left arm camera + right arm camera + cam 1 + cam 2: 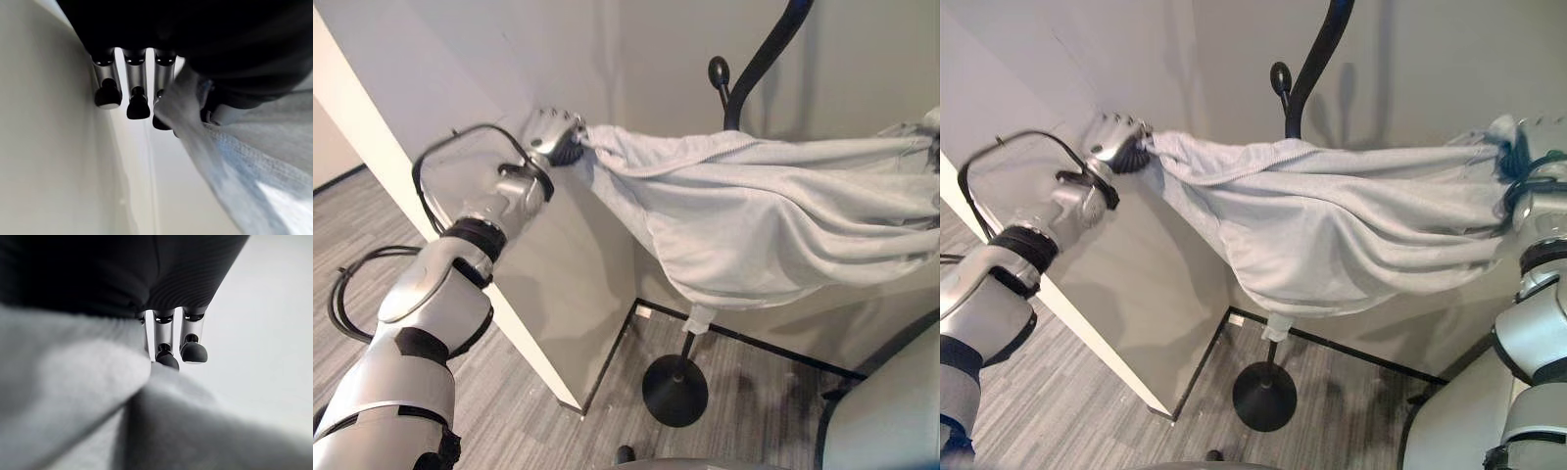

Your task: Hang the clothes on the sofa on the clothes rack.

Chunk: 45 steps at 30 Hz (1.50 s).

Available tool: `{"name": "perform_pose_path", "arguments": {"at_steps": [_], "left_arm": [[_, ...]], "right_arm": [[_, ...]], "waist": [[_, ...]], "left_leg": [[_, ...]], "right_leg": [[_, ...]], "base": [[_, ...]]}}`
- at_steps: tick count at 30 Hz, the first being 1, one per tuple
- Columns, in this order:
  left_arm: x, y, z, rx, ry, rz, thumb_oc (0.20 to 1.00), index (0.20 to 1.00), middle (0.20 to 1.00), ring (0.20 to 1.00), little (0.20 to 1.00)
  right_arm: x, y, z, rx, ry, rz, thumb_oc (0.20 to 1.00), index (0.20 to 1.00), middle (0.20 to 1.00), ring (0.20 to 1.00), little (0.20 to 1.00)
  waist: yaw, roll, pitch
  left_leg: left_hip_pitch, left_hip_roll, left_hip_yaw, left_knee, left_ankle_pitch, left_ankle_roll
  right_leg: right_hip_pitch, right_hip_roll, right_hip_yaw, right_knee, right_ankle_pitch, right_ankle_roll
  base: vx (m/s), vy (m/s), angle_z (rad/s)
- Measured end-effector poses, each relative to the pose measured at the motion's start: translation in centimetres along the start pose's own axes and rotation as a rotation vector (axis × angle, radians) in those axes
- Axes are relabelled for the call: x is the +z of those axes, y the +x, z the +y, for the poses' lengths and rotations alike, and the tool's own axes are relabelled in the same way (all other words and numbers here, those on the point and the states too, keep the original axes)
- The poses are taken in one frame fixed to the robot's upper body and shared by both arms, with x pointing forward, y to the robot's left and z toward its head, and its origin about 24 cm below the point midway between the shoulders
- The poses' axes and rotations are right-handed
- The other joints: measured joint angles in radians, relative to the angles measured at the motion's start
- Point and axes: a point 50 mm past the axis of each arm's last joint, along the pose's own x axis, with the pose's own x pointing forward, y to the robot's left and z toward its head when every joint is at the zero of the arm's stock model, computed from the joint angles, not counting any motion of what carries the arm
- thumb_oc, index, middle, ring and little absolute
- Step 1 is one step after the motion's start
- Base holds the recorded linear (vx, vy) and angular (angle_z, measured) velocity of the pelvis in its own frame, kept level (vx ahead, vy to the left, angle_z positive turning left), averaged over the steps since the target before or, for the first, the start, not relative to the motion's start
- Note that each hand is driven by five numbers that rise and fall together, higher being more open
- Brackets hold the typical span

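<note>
Overhead, grey garment (1332, 215) stretched between clenched left hand (553, 137) and half-hidden right hand (1518, 162).

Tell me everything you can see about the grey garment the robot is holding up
The grey garment is a light, soft, knit-looking piece, possibly a sweatshirt, with a seamed edge along its top. It is stretched wide between the left hand, which pinches one end, and the right hand, which grips the other. Its middle sags in folds in front of the black clothes rack, whose curved pole and knob rise above it. It is not yet hung.
</note>
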Motion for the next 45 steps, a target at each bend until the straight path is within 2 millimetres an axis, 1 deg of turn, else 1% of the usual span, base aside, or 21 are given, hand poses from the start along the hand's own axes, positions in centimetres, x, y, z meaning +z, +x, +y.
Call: {"name": "perform_pose_path", "arguments": {"at_steps": [1,3,6,7,8,10,12,14,16,19,20,21,22,24,27,28,30,33,36,39,45], "left_arm": [[-0.3,-1.4,-2.0,-0.068,-0.007,0.014,0.2,0.2,0.2,0.2,0.2],[0.0,-2.9,-4.1,-0.121,-0.058,0.043,0.2,0.2,0.2,0.2,0.2],[0.5,-4.4,-6.5,-0.169,-0.153,0.114,0.2,0.2,0.2,0.2,0.2],[0.9,-4.5,-7.0,-0.17,-0.199,0.138,0.2,0.2,0.2,0.2,0.2],[1.5,-4.9,-7.7,-0.163,-0.264,0.18,0.2,0.2,0.2,0.2,0.2],[2.7,-5.2,-8.5,-0.16,-0.345,0.196,0.2,0.2,0.2,0.2,0.2],[3.2,-5.3,-8.5,-0.126,-0.408,0.216,0.2,0.2,0.2,0.2,0.2],[2.6,-6.6,-8.5,-0.055,-0.541,0.303,0.2,0.2,0.2,0.2,0.2],[2.8,-8.4,-8.9,0.031,-0.726,0.405,0.2,0.2,0.2,0.2,0.2],[5.4,-12.3,-11.2,0.081,-1.052,0.584,0.2,0.2,0.2,0.2,0.2],[7.0,-12.5,-11.8,0.07,-1.155,0.623,0.2,0.2,0.2,0.2,0.2],[7.8,-12.6,-12.0,0.069,-1.204,0.637,0.517,0.517,0.517,0.517,0.517],[9.1,-12.6,-12.1,0.079,-1.322,0.669,1.0,1.0,1.0,1.0,1.0],[11.9,-12.0,-11.7,0.076,-1.58,0.672,1.0,1.0,1.0,1.0,1.0],[12.7,-11.8,-11.4,0.066,-1.735,0.656,1.0,1.0,1.0,1.0,1.0],[12.5,-12.0,-11.6,0.063,-1.782,0.679,1.0,1.0,1.0,1.0,1.0],[11.8,-12.9,-12.2,0.058,-1.8,0.726,1.0,1.0,1.0,1.0,1.0],[10.2,-16.1,-13.9,0.057,-1.799,0.868,1.0,1.0,1.0,1.0,1.0],[8.8,-18.0,-14.7,0.109,-1.825,0.994,1.0,1.0,1.0,1.0,1.0],[7.5,-20.4,-15.5,0.129,-1.798,1.094,1.0,1.0,1.0,1.0,1.0],[6.9,-25.4,-17.3,-0.027,-1.726,1.164,1.0,1.0,1.0,1.0,1.0]], "right_arm": [[1.8,-0.7,1.4,0.035,0.016,-0.054,0.2,0.2,0.2,0.2,0.2],[4.1,-1.8,3.4,0.081,0.052,-0.106,0.2,0.2,0.2,0.2,0.2],[7.4,-3.8,5.8,0.151,0.134,-0.191,0.2,0.2,0.2,0.2,0.2],[9.6,-4.5,6.2,0.158,0.189,-0.23,0.2,0.2,0.2,0.2,0.2],[10.5,-5.4,6.8,0.163,0.244,-0.233,0.2,0.2,0.2,0.2,0.2],[12.0,-6.8,7.5,0.184,0.302,-0.292,0.2,0.2,0.2,0.2,0.2],[13.0,-7.0,7.0,0.166,0.323,-0.336,0.2,0.2,0.2,0.2,0.2],[14.6,-8.1,6.6,0.144,0.429,-0.35,0.2,0.2,0.2,0.2,0.2],[15.9,-9.7,5.6,0.096,0.543,-0.411,0.2,0.2,0.2,0.2,0.2],[17.3,-11.7,5.5,0.069,0.698,-0.392,0.2,0.2,0.2,0.2,0.2],[18.0,-12.2,5.5,0.077,0.735,-0.392,0.2,0.2,0.2,0.2,0.2],[18.4,-12.5,5.4,0.079,0.753,-0.398,0.2,0.2,0.2,0.2,0.2],[19.2,-13.0,5.2,0.086,0.8,-0.401,0.2,0.2,0.2,0.2,0.2],[20.5,-13.8,4.8,0.107,0.883,-0.403,0.2,0.2,0.2,0.2,0.2],[21.4,-14.6,4.2,0.124,0.986,-0.407,0.2,0.2,0.2,0.2,0.2],[21.5,-14.9,4.2,0.135,1.023,-0.406,1.0,1.0,1.0,1.0,1.0],[21.4,-15.4,4.7,0.176,1.085,-0.376,1.0,1.0,1.0,1.0,1.0],[21.0,-17.2,5.6,0.279,1.204,-0.339,1.0,1.0,1.0,1.0,1.0],[20.5,-17.8,6.3,0.341,1.263,-0.307,1.0,1.0,1.0,1.0,1.0],[19.0,-18.4,7.6,0.414,1.324,-0.219,1.0,1.0,1.0,1.0,1.0],[15.6,-18.6,7.7,0.391,1.42,-0.152,1.0,1.0,1.0,1.0,1.0]], "waist": [[0.0,0.013,0.01],[0.004,0.017,0.035],[0.017,0.042,0.082],[0.021,0.045,0.143],[0.029,0.046,0.153],[0.032,0.053,0.174],[0.03,0.052,0.199],[0.033,0.024,0.207],[0.034,0.014,0.204],[0.047,0.015,0.194],[0.053,0.011,0.191],[0.054,0.009,0.19],[0.049,0.004,0.186],[0.049,0.002,0.185],[0.049,0.004,0.183],[0.048,0.007,0.173],[0.05,0.006,0.151],[0.052,0.004,0.111],[0.052,0.004,0.104],[0.053,0.011,0.093],[0.053,0.031,0.08]], "left_leg": [[-0.022,0.002,0.001,0.001,0.002,-0.001],[-0.037,-0.003,0.023,0.011,-0.007,-0.001],[-0.027,0.017,0.028,0.002,-0.01,0.015],[0.005,0.032,0.024,-0.002,-0.019,0.026],[0.011,0.026,0.031,-0.001,-0.034,0.02],[0.016,0.02,0.013,0.0,-0.035,0.023],[0.02,0.014,0.003,-0.001,-0.035,0.022],[0.069,0.016,-0.006,-0.016,-0.038,0.002],[0.106,0.033,-0.022,-0.018,-0.054,-0.022],[0.15,0.084,-0.03,-0.017,-0.07,-0.044],[0.15,0.098,-0.03,-0.016,-0.061,-0.057],[0.148,0.105,-0.03,-0.016,-0.059,-0.059],[0.147,0.113,-0.029,-0.016,-0.053,-0.066],[0.157,0.124,-0.028,-0.016,-0.047,-0.076],[0.17,0.126,-0.029,-0.016,-0.047,-0.076],[0.167,0.129,-0.029,-0.016,-0.053,-0.085],[0.165,0.131,-0.029,-0.016,-0.062,-0.091],[0.166,0.13,-0.026,-0.017,-0.069,-0.085],[0.168,0.131,-0.024,-0.023,-0.069,-0.084],[0.165,0.132,-0.023,-0.023,-0.072,-0.088],[0.173,0.136,-0.015,-0.023,-0.069,-0.082]], "right_leg": [[-0.035,0.001,0.003,0.013,0.0,0.0],[-0.073,0.0,-0.002,0.062,-0.005,0.01],[-0.171,0.002,-0.017,0.273,-0.044,0.064],[-0.261,-0.024,-0.048,0.469,-0.093,0.08],[-0.292,-0.075,-0.093,0.477,-0.144,0.075],[-0.304,-0.145,-0.096,0.348,-0.11,0.091],[-0.298,-0.2,-0.074,0.188,-0.028,0.109],[-0.234,-0.189,-0.03,0.07,0.072,0.122],[-0.15,-0.167,-0.036,-0.016,0.184,0.112],[-0.061,-0.115,-0.065,-0.101,0.229,0.064],[-0.06,-0.097,-0.076,-0.101,0.238,0.043],[-0.06,-0.09,-0.083,-0.101,0.238,0.042],[-0.059,-0.082,-0.089,-0.101,0.235,0.037],[-0.045,-0.071,-0.095,-0.101,0.231,0.032],[-0.03,-0.068,-0.102,-0.101,0.226,0.028],[-0.029,-0.066,-0.109,-0.101,0.222,0.028],[-0.029,-0.061,-0.108,-0.101,0.213,0.035],[-0.031,-0.065,-0.095,-0.101,0.212,0.033],[-0.031,-0.067,-0.089,-0.101,0.212,0.03],[-0.031,-0.067,-0.087,-0.101,0.209,0.024],[-0.031,-0.064,-0.084,-0.101,0.207,0.021]], "base": [[-0.08,0.029,-0.09],[-0.05,0.029,-0.21],[-0.02,-0.042,-0.25],[0.05,-0.211,-0.15],[0.06,-0.234,-0.1],[0.04,-0.107,0.17],[0.06,-0.133,0.3],[0.08,-0.172,0.25],[0.09,-0.144,0.25],[0.05,-0.114,0.12],[0.04,-0.103,0.05],[0.05,-0.088,0.09],[0.05,-0.088,0.11],[0.04,-0.072,0.08],[0.01,-0.023,0.08],[0.0,-0.024,0.13],[0.0,-0.01,0.07],[0.0,0.001,-0.04],[0.01,0.004,-0.05],[0.0,0.0,0.0],[-0.01,0.014,-0.03]]}}
